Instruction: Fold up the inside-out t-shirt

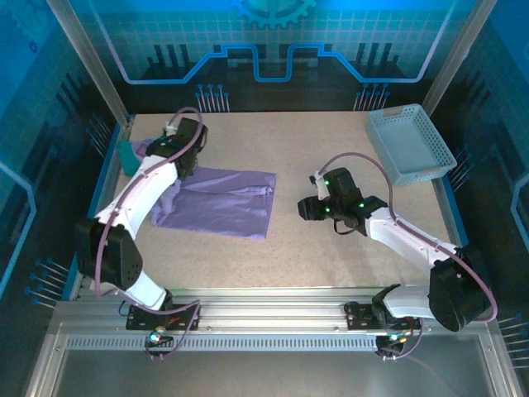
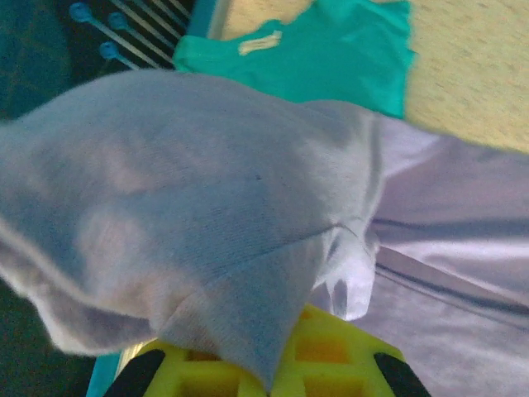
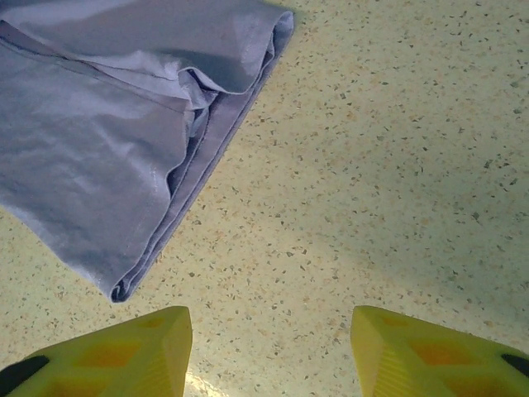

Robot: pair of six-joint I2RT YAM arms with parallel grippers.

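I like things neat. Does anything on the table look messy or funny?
Yes. The purple t-shirt is neat on its right side, but its left end is bunched up under the left arm. A teal shirt lies flat at the far left edge of the table.

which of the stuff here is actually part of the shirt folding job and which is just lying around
Part of the job:
lavender t-shirt, partly folded
left gripper, holding a bunch of its fabric
right gripper, open over the tabletop beside the shirt's edge

Just lying about:
teal shirt, far left, next to the lavender one
light blue basket, far right corner
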